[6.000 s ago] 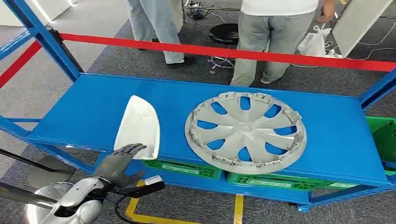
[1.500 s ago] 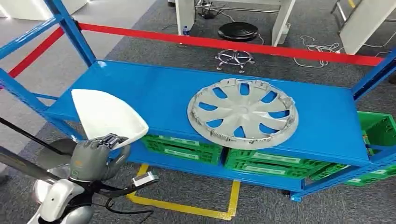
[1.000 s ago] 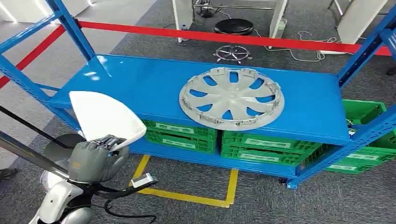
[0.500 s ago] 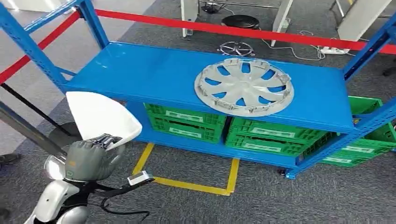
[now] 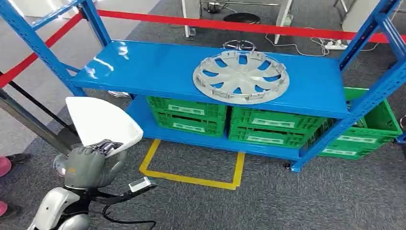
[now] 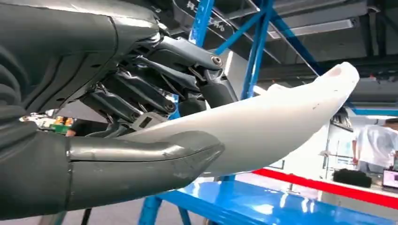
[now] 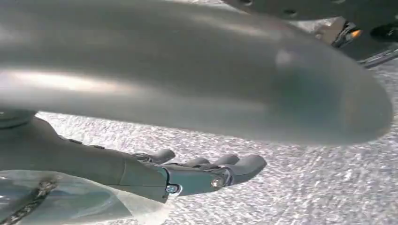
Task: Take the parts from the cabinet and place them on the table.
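Two parts visible: grey wheel cover point(image 5: 241, 76) flat on blue shelf point(image 5: 158, 67); white shell panel point(image 5: 101, 120) clear of it, pinched at near edge by left hand point(image 5: 91, 163). Likely light, stiff, smooth and slippery; best gripped at rim, cover by a spoke opening. Right hand point(image 7: 206, 174) hanging over carpet, fingers loosely extended, empty. Destination table unseen.

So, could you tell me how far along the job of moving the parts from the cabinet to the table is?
Partly done. The white part is off the blue shelf, held by the left hand, not yet set down; no table can be seen. The silver wheel cover lies on the shelf, untouched. The right hand hangs above the carpet, fingers apart, holding nothing. Left: deliver the white part, then fetch the wheel cover.
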You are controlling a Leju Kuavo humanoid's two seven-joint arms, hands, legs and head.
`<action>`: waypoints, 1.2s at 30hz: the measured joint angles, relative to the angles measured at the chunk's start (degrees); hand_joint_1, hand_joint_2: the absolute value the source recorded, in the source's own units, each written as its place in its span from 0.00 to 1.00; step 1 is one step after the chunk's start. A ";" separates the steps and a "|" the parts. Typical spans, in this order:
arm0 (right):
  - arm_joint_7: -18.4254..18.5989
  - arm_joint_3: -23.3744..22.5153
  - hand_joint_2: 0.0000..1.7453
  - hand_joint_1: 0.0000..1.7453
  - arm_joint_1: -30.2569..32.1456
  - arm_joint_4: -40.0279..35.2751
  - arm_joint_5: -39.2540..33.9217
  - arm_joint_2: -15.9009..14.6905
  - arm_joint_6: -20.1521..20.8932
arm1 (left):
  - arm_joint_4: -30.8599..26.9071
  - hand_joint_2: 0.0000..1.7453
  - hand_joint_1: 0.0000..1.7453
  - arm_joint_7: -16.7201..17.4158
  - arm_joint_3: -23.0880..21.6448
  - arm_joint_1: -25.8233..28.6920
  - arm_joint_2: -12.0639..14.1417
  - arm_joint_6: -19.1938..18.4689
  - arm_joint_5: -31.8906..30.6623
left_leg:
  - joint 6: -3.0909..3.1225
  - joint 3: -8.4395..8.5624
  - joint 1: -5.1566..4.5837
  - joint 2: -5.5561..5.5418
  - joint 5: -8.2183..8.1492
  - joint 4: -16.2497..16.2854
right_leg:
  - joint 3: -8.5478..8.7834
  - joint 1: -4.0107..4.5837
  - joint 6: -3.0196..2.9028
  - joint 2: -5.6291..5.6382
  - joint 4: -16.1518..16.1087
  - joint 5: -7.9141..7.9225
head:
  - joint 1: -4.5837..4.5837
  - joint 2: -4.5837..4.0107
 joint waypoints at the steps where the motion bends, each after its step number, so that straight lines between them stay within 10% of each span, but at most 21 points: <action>1: 0.00 0.00 0.00 0.00 0.00 0.00 0.00 0.00 -0.02 | 0.00 1.00 1.00 0.00 0.07 0.04 0.02 0.00 0.02 | -0.26 -0.52 0.21 0.00 -1.58 4.24 | -0.57 -0.01 0.05 -0.06 0.35 0.54 | -0.09 0.00; 3: 0.00 0.04 0.00 0.00 0.00 0.00 -0.02 0.00 -0.02 | 0.02 1.00 1.00 -0.13 0.15 0.07 0.02 0.00 0.06 | -0.59 0.54 0.57 0.00 0.42 6.56 | -2.58 -0.04 0.26 -0.15 1.25 1.37 | -0.09 0.00; 5: -0.02 0.15 0.00 0.00 -0.02 0.00 -0.02 0.07 -0.02 | 0.00 1.00 1.00 -0.37 0.33 0.07 0.02 0.04 0.15 | -0.49 6.18 0.74 0.00 4.66 -0.67 | -4.72 -0.17 0.69 -0.16 2.55 1.99 | -0.07 0.00; 8: -0.02 0.39 0.00 0.00 -0.05 0.00 -0.04 0.09 -0.07 | 0.00 1.00 1.00 -0.48 0.39 0.05 0.02 0.15 0.15 | 0.54 12.58 0.45 -0.15 3.23 -11.61 | -6.42 0.08 1.68 0.01 3.68 3.08 | 0.02 0.00; 20: -0.07 0.44 0.00 0.00 0.13 0.02 -0.04 0.09 -0.22 | 0.00 1.00 1.00 -0.52 0.42 0.11 0.02 0.26 0.17 | 1.57 11.15 0.44 -0.05 4.05 -12.25 | -7.71 0.06 2.85 0.02 3.47 4.60 | -0.04 0.00; 22: -0.07 0.46 0.00 0.00 0.07 0.04 -0.04 0.09 -0.22 | 0.00 1.00 1.00 -0.52 0.42 0.10 0.05 0.26 0.15 | 2.25 10.62 0.58 0.23 4.71 -12.26 | -8.30 -0.18 3.05 0.22 4.30 2.46 | 0.04 0.00; 23: -0.02 0.48 0.00 0.00 0.10 0.04 -0.04 0.09 -0.48 | 0.00 1.00 1.00 -0.55 0.50 0.12 0.00 0.28 0.17 | 3.16 8.64 0.17 0.27 6.23 -12.24 | -11.07 -0.28 3.25 0.41 14.13 -6.66 | 0.20 0.00; 24: -0.02 0.52 0.00 0.00 -0.04 0.02 -0.02 0.11 -0.70 | 0.04 1.00 1.00 -0.63 0.50 0.13 0.00 0.26 0.17 | 3.40 5.63 -0.61 0.28 8.50 -11.96 | -10.01 -0.23 2.97 0.45 20.69 -4.64 | 0.17 0.00; 25: -0.02 0.79 0.00 0.00 -0.30 0.00 -0.04 0.07 -0.87 | 0.02 1.00 1.00 -0.68 0.50 0.14 -0.04 0.24 0.37 | 2.99 3.43 -1.01 0.17 10.34 -11.50 | 1.46 0.41 1.62 0.55 5.32 -2.15 | 0.13 0.00; 26: -0.02 0.87 0.00 0.00 -0.42 0.00 -0.02 0.04 -0.92 | 0.02 1.00 1.00 -0.68 0.52 0.08 -0.04 0.24 0.46 | 2.76 3.15 -1.15 0.21 10.81 -11.27 | 4.52 0.51 1.62 0.51 0.23 -3.34 | 0.07 0.00; 29: -0.02 0.98 0.00 0.00 -0.41 0.00 -0.02 0.07 -0.98 | 0.04 1.00 1.00 -0.68 0.57 0.09 -0.02 0.24 0.52 | 1.96 2.65 -0.82 0.35 12.73 -11.63 | 3.41 0.86 1.30 0.59 -0.41 -3.02 | 0.11 0.00; 31: 0.02 0.98 0.00 0.00 -0.38 0.00 -0.02 0.22 -0.96 | 0.04 1.00 1.00 -0.70 0.72 0.25 0.00 0.24 0.54 | 1.08 1.70 -0.83 0.10 9.22 -10.31 | 2.01 0.29 0.27 0.16 -0.55 -1.52 | 0.06 0.00; 34: -0.02 1.01 0.00 0.00 -0.35 0.00 -0.02 0.22 -0.98 | 0.07 1.00 1.00 -0.70 0.85 0.26 -0.04 0.22 0.54 | 0.14 -0.16 -0.05 0.06 -1.16 1.66 | -0.47 0.30 -0.09 -0.12 0.26 0.22 | -0.18 0.00; 36: 0.00 1.01 0.00 0.00 -0.38 0.00 -0.02 0.22 -0.98 | 0.07 1.00 1.00 -0.70 0.87 0.25 -0.04 0.22 0.57 | -0.27 0.04 0.32 0.06 -0.17 6.95 | -2.80 0.26 0.04 -0.22 1.55 1.40 | -0.24 0.00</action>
